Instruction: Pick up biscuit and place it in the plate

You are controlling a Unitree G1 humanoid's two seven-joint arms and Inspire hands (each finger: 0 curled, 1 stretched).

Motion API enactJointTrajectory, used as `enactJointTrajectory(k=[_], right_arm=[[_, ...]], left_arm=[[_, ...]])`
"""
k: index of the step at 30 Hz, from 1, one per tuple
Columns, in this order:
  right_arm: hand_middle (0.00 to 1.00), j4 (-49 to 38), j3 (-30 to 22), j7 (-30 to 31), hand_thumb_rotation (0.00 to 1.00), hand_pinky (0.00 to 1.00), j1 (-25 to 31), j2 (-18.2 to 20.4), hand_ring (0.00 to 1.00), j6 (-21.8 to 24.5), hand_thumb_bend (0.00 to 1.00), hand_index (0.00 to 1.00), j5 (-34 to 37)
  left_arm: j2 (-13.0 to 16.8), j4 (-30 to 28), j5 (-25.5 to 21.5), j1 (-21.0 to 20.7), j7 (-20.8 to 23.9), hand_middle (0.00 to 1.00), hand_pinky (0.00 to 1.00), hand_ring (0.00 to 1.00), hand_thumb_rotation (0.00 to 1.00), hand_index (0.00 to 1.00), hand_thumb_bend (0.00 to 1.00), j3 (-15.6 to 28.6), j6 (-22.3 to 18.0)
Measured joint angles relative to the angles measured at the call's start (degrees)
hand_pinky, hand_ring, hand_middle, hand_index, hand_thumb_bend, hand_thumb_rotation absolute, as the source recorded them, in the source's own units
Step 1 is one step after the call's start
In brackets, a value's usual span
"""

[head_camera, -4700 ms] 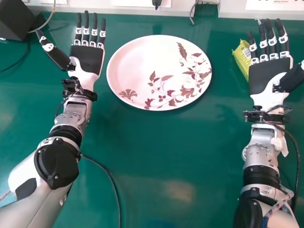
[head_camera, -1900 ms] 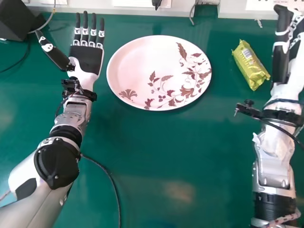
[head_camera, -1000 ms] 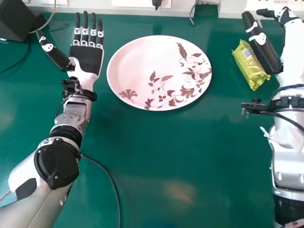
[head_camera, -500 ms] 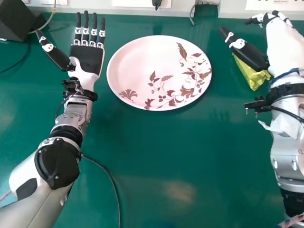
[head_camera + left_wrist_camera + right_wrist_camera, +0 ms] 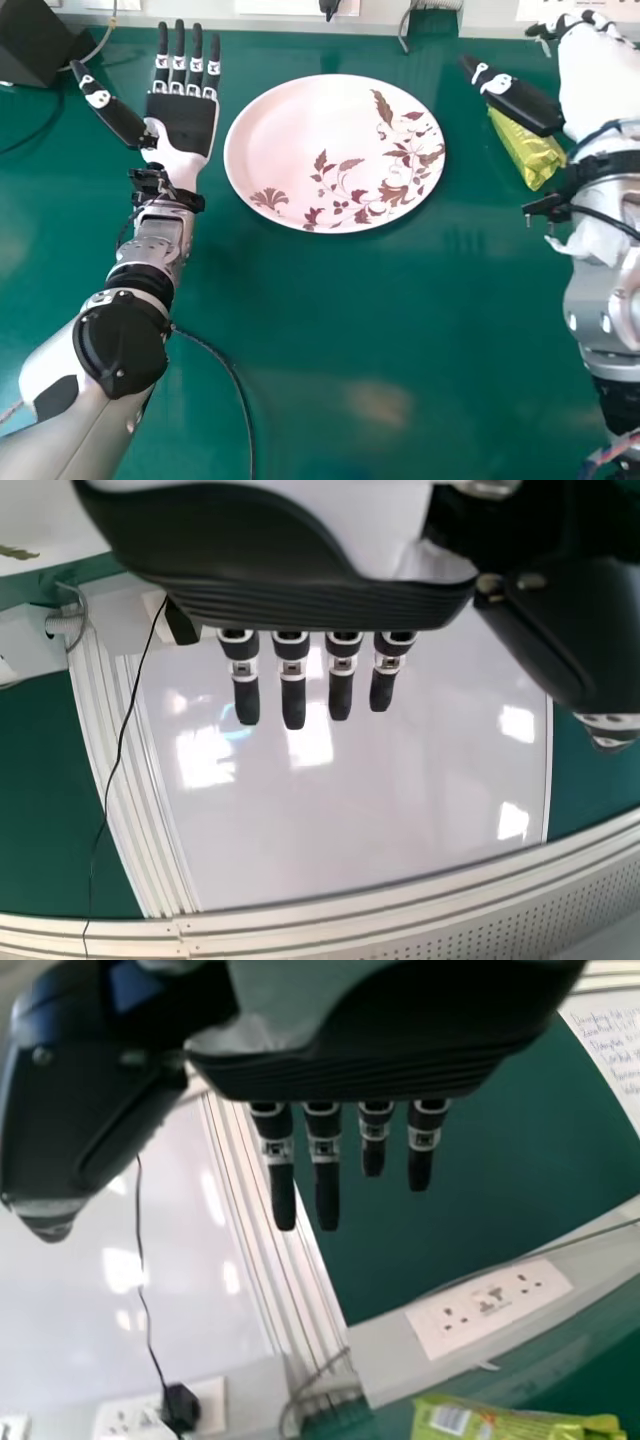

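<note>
Left hand: black palm, white heel, black fingers with white bands. Left forearm: silver-grey, black collars; rounded black cover farther down. Right hand: white back, black thumb with white patch. Right forearm: silvery shell, black bracket by wrist, dark cables.

The right hand partly hides the biscuit.
</note>
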Motion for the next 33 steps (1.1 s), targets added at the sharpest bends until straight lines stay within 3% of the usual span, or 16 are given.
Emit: enactJointTrajectory(k=[17,33], right_arm=[[0.85,5.4,3.1,3.4,0.42,0.93,-3.1,-0.6,0.81,2.9,1.00,0.86,-5.8],[0.84,13.6,4.7,5.9,0.40,0.91,-5.6,-2.3,0.80,4.7,1.00,0.87,-7.5]], left_arm=[[0.0,0.0,0.2,0.0,0.0,0.98,0.99,0.94,0.71,1.00,1.00,0.0,0.2],[0.0,0.0,0.2,0.0,-0.1,0.98,0.98,0.93,0.71,1.00,1.00,0.0,0.3]])
